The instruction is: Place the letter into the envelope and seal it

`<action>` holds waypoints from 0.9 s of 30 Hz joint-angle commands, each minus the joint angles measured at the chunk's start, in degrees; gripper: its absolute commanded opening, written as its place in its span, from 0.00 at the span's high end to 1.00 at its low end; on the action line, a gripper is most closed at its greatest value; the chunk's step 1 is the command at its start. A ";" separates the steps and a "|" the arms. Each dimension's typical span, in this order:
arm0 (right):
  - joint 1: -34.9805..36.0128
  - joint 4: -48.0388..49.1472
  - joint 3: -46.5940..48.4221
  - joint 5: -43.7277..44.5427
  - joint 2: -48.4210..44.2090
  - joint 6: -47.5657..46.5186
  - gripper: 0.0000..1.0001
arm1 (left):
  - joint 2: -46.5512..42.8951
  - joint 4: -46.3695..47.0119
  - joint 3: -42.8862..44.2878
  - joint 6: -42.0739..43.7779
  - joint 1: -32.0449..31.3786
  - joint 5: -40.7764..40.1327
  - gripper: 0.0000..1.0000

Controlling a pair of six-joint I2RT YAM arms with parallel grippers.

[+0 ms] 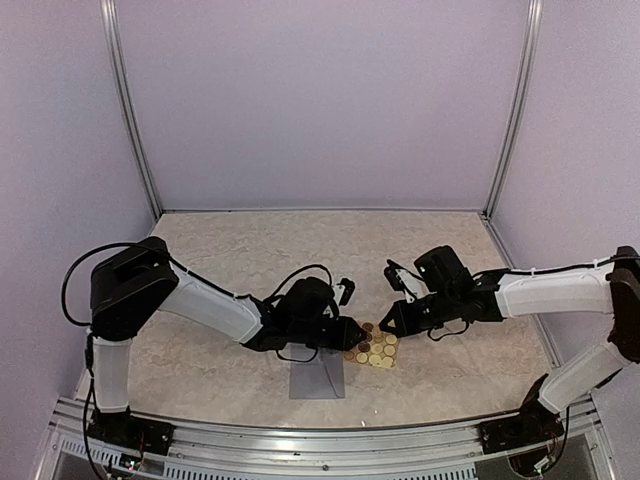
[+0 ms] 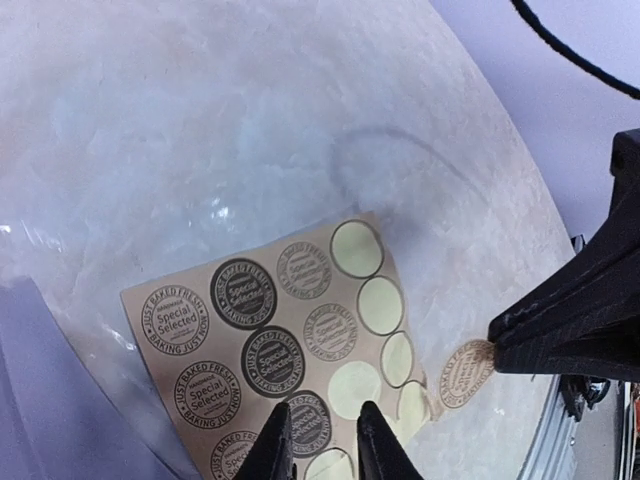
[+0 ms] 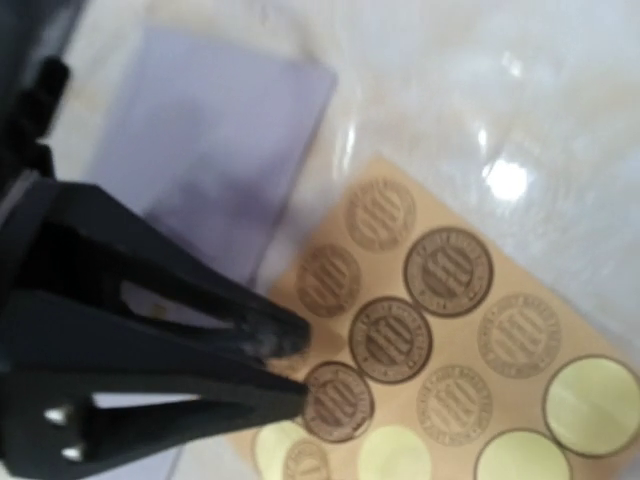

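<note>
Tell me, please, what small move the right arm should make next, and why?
Probably lift the right gripper a little, heading toward the envelope. Its tips look shut on a round sticker that hangs past the edge of the sticker sheet, so it seems peeled. The left gripper is moving open over that sheet, having let go of it.

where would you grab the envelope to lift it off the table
Likely the near edge. The envelope lies flat on the table, so only a thin edge offers itself: slide one finger under, coming low from the near side. The far edge is crowded by the left gripper and the sticker sheet.
</note>
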 commanded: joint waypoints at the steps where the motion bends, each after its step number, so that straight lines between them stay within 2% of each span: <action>1: -0.36 -3.29 -0.40 3.09 -4.81 1.12 1.00 | -7.21 -0.68 -0.55 3.48 1.53 -1.39 0.77; 4: -0.43 -3.80 -0.52 3.42 -6.21 1.40 1.00 | -7.47 -2.04 -0.37 5.96 3.01 0.17 0.74; 12: -0.43 -3.72 -1.31 3.25 -7.78 2.30 1.00 | -1.25 -6.47 4.72 12.09 4.68 3.80 0.73; 18: -0.39 -3.72 -1.61 3.16 -8.29 2.67 1.00 | 1.03 -11.08 6.30 13.89 4.98 -3.21 0.73; 23: -0.39 -3.52 -1.39 2.91 -8.13 2.67 1.00 | -0.83 -11.49 2.60 14.46 5.83 -8.99 0.73; 27: -0.42 -3.38 -1.01 2.61 -7.64 2.48 1.00 | -2.68 -11.45 -0.82 14.45 6.60 -10.11 0.73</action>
